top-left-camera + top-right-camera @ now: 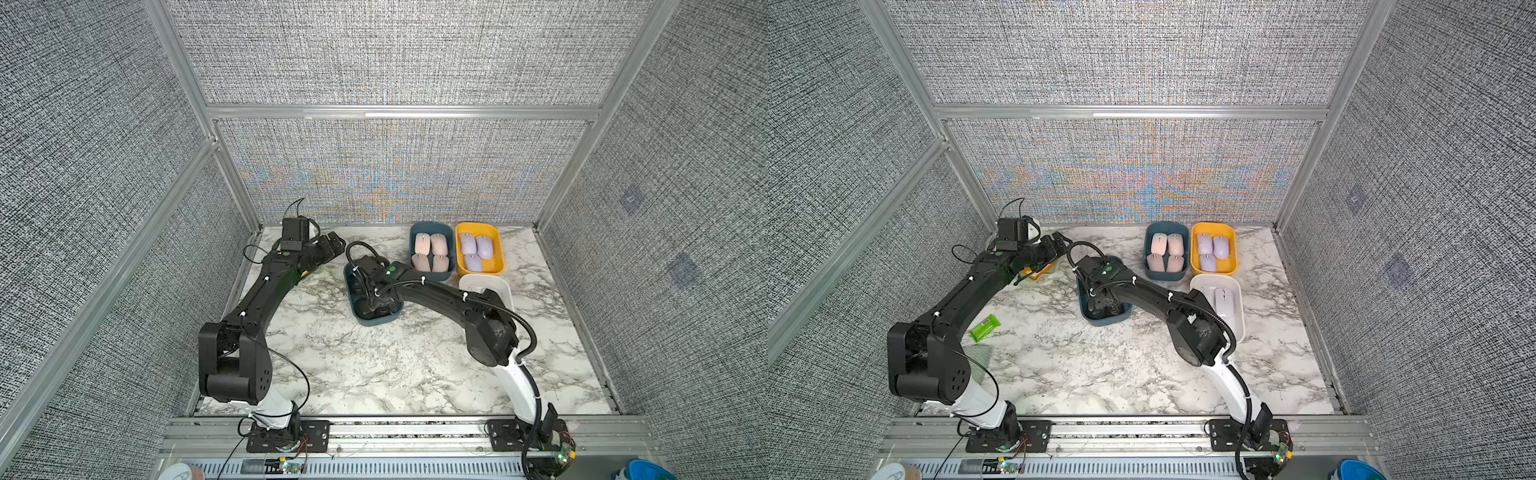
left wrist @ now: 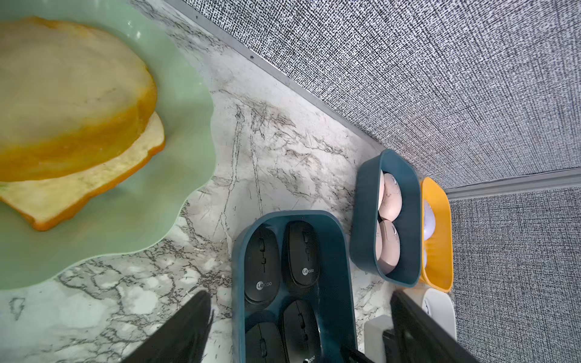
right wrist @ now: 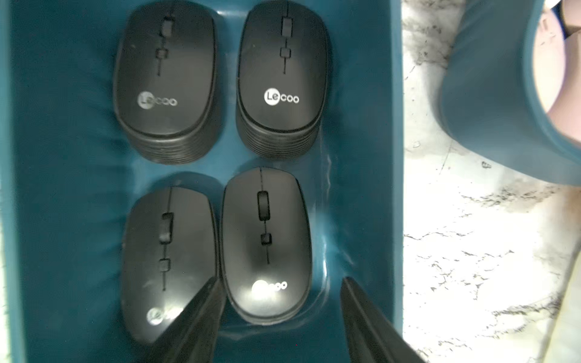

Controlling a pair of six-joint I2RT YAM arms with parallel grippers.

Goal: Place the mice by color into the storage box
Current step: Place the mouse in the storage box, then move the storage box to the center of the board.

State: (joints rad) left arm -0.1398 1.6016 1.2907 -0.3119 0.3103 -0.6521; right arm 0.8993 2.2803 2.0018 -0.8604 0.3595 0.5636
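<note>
Several black mice [image 3: 163, 78] lie in a dark teal box [image 3: 367, 157] at mid table. My right gripper [image 3: 280, 279] is down inside this box [image 1: 376, 320] and open. Its jaws stand either side of the rear of one black mouse [image 3: 267, 242], with a gap on one side. Several pink mice [image 1: 430, 251] fill a second teal box [image 1: 415, 232]. Three lilac mice [image 1: 473, 249] sit in a yellow box [image 1: 498, 249]. A white mouse [image 1: 1223, 301] lies in a white box [image 1: 1237, 299]. My left gripper [image 1: 332, 243] hangs open and empty at the back left.
A pale green plate [image 2: 125, 220] with sliced bread [image 2: 72, 110] sits under the left arm near the back wall. A green snack wrapper [image 1: 984, 328] and a greenish cloth [image 1: 980, 357] lie at the left. Mesh walls enclose the marble table.
</note>
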